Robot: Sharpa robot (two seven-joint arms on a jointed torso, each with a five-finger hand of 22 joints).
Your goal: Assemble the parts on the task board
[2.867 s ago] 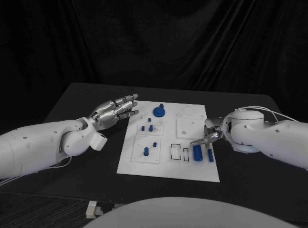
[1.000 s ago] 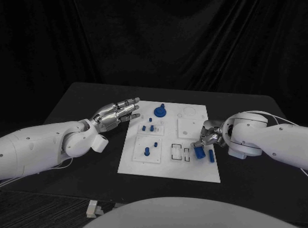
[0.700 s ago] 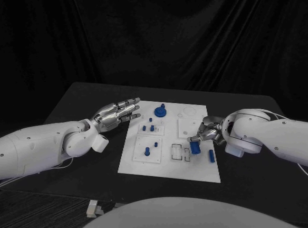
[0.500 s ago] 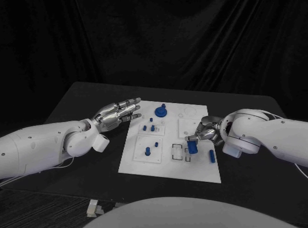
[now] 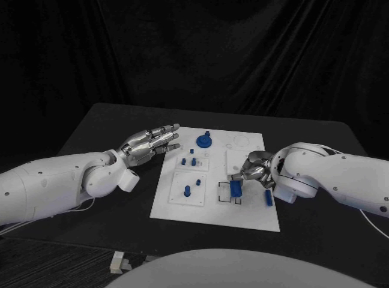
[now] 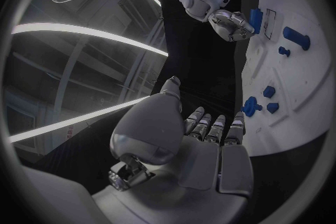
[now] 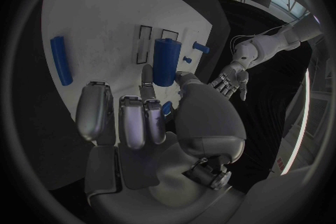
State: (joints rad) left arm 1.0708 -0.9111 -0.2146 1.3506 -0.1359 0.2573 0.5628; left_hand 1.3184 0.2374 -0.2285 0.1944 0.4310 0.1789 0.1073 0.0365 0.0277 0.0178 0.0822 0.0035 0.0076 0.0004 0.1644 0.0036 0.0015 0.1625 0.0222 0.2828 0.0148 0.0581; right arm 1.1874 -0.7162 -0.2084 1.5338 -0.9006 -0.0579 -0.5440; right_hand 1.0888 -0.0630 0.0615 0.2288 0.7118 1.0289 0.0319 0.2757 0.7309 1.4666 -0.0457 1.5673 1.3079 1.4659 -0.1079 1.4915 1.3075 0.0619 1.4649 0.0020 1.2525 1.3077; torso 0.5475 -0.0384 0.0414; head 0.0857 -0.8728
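Over the black-outlined rectangular slots of the white task board (image 5: 214, 195), a blue cylindrical part (image 5: 235, 188) is pinched level by the silver right hand (image 5: 253, 170). Beside the board's left edge, the left hand (image 5: 149, 144) is held with fingers spread, holding nothing.

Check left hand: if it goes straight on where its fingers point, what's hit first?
Probably the board: the left hand hangs open beside the board, fingers sloping down toward its far part. Depth is unclear.
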